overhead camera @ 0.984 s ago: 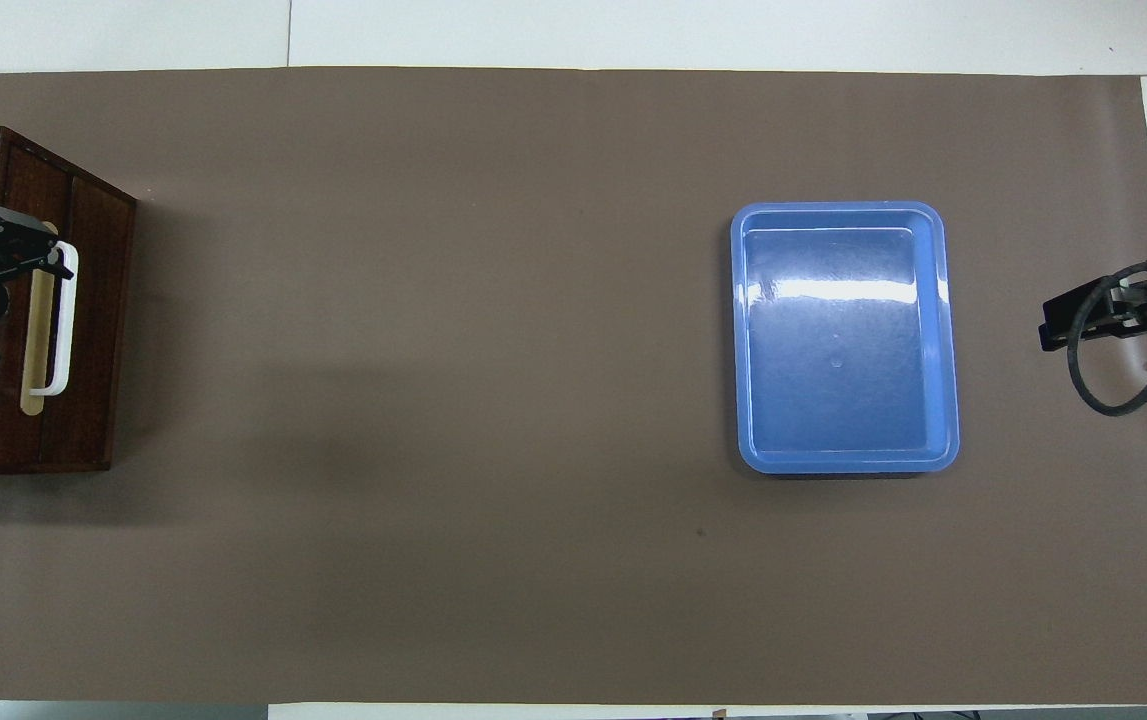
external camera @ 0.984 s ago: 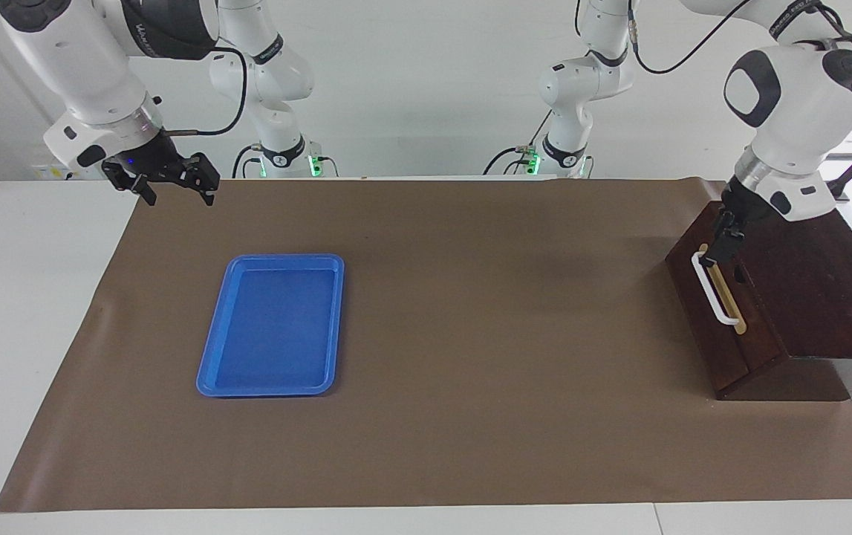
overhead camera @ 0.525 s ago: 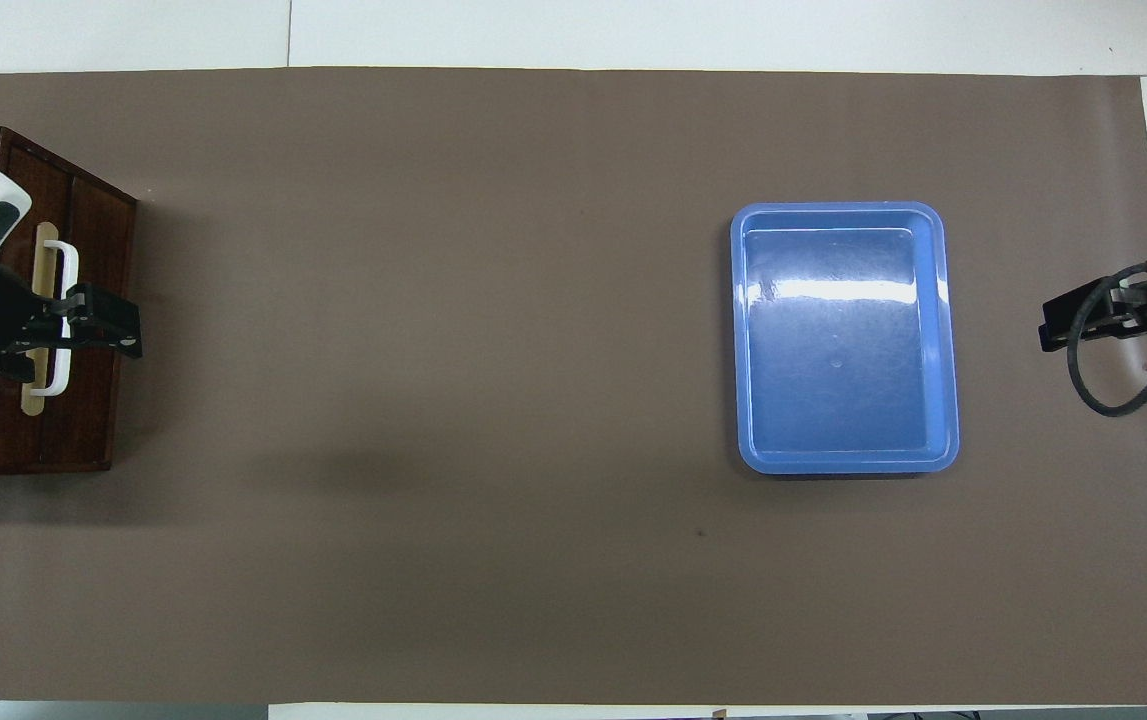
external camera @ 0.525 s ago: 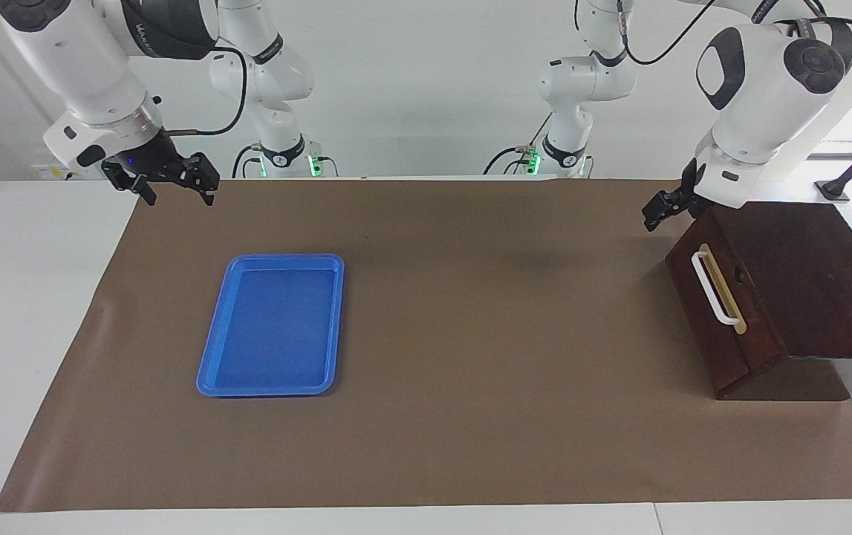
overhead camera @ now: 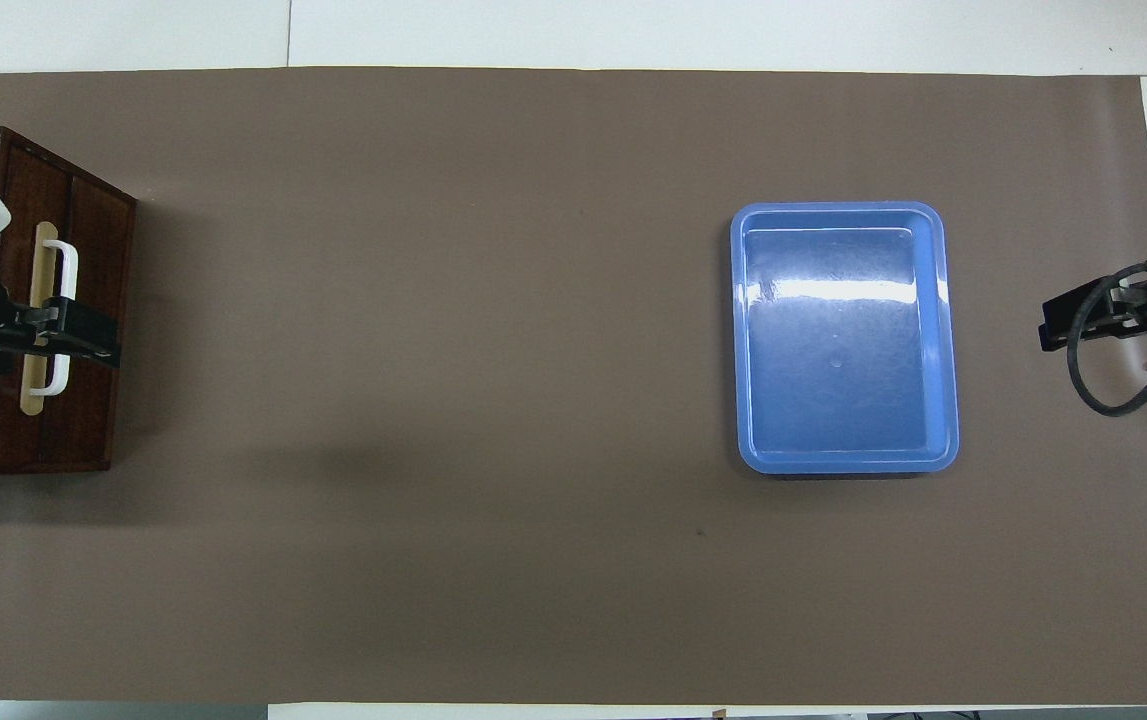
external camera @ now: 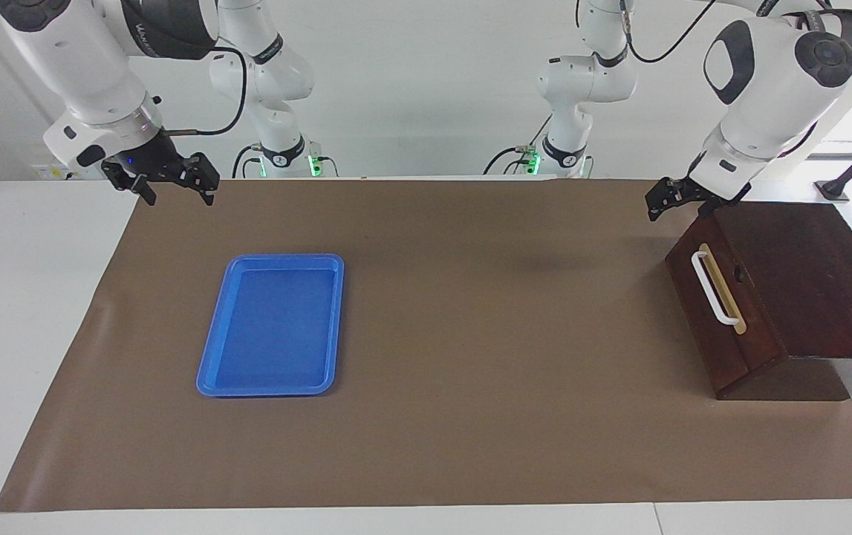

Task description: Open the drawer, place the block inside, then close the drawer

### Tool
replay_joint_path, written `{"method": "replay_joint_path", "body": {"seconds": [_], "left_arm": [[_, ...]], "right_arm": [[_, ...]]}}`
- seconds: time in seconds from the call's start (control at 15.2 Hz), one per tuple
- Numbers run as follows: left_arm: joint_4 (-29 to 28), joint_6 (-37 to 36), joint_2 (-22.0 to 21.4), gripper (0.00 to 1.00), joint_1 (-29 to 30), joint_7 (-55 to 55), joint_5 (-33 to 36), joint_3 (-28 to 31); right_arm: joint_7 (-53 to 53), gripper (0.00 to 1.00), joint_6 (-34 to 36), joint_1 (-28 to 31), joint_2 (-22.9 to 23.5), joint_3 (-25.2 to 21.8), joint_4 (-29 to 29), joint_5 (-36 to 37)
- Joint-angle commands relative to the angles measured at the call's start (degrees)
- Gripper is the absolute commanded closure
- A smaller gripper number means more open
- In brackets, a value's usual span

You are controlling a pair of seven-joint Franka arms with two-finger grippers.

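The dark wooden drawer [external camera: 702,316] stands shut in its cabinet at the left arm's end of the table, its white bar handle [external camera: 714,288] free. It also shows in the overhead view [overhead camera: 93,250], with the handle [overhead camera: 60,300]. My left gripper [external camera: 674,202] hangs in the air over the drawer's corner nearest the robots, clear of the handle; from overhead [overhead camera: 83,340] it covers part of the handle. My right gripper [external camera: 177,195] waits open and empty over the mat's edge at the right arm's end [overhead camera: 1083,318]. The yellow block is not in view.
A flat blue tray [external camera: 271,325] lies empty on the brown mat [external camera: 470,334] toward the right arm's end, also seen from overhead [overhead camera: 845,340]. The cabinet's dark top [external camera: 812,275] lies level behind the drawer front.
My left gripper has moved from the drawer handle out over the drawer's near corner. The drawer stays shut. The right arm has not moved.
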State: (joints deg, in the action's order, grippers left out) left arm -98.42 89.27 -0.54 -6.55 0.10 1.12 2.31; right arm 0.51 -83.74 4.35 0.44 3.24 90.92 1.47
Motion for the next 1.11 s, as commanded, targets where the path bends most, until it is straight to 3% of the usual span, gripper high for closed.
{"method": "replay_joint_path", "body": {"seconds": [0.0,1.05], "left_arm": [[0.69,-0.50,0.01,0.00,7.92,0.78,1.07,-8.43],[2.44,-3.13,-0.61,0.00,9.63,1.13,0.55,-9.26]], "right_arm": [[0.10,0.00,-0.55,1.01,-0.70,0.62,0.48,-0.41],[0.72,0.00,-0.46,1.27,-0.70,0.62,0.48,-0.41]]}}
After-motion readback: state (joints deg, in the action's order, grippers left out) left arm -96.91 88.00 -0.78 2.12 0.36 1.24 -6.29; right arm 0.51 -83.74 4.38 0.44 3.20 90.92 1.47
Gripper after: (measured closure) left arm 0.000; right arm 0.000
